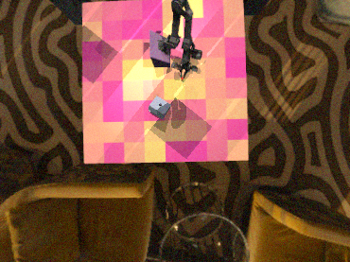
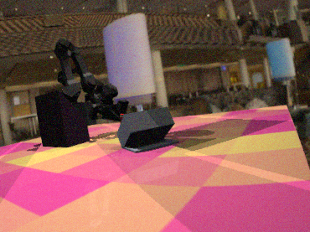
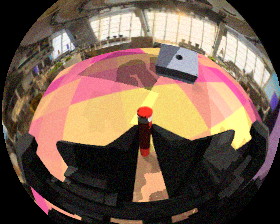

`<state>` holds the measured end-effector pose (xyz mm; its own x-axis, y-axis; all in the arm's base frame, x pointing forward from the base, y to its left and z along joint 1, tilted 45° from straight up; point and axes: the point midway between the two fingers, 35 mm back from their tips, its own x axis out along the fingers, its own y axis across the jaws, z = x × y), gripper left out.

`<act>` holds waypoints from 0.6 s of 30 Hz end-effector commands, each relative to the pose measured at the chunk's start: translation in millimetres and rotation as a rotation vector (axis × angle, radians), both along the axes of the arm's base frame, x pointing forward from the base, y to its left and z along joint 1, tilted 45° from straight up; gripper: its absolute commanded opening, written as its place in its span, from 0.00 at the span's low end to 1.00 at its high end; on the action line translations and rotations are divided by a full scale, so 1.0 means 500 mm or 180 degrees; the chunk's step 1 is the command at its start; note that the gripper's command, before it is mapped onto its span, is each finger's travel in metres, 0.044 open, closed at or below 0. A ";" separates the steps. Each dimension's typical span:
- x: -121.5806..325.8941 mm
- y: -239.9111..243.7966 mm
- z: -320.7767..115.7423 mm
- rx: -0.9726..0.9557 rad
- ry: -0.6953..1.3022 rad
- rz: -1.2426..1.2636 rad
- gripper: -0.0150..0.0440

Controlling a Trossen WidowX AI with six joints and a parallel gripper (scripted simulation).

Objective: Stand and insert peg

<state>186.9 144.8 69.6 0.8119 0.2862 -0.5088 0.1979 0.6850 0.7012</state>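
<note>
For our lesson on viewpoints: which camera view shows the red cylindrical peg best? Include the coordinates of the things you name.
The wrist view: the red cylindrical peg (image 1: 183, 78) (image 2: 121, 116) (image 3: 145, 131) appears large there, its top and side visible. The top and exterior views show only a tiny red speck.

Grey holed block on checkered table

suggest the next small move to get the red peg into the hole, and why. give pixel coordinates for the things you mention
I'd probably ease the hand (image 1: 183, 75) (image 2: 123, 110) (image 3: 144, 127) toward the sloped block (image 1: 155, 108) (image 2: 147, 119) (image 3: 172, 69), keeping its grip: the red peg (image 1: 183, 78) (image 2: 121, 116) (image 3: 144, 139) is between the fingers, banded end toward the wrist camera, and the hole (image 1: 160, 105) (image 3: 179, 57) lies ahead, off to the right in that view.
</note>
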 end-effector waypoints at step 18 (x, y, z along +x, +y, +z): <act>-0.002 0.014 -0.004 -0.0007 -0.0015 0.0042 0.34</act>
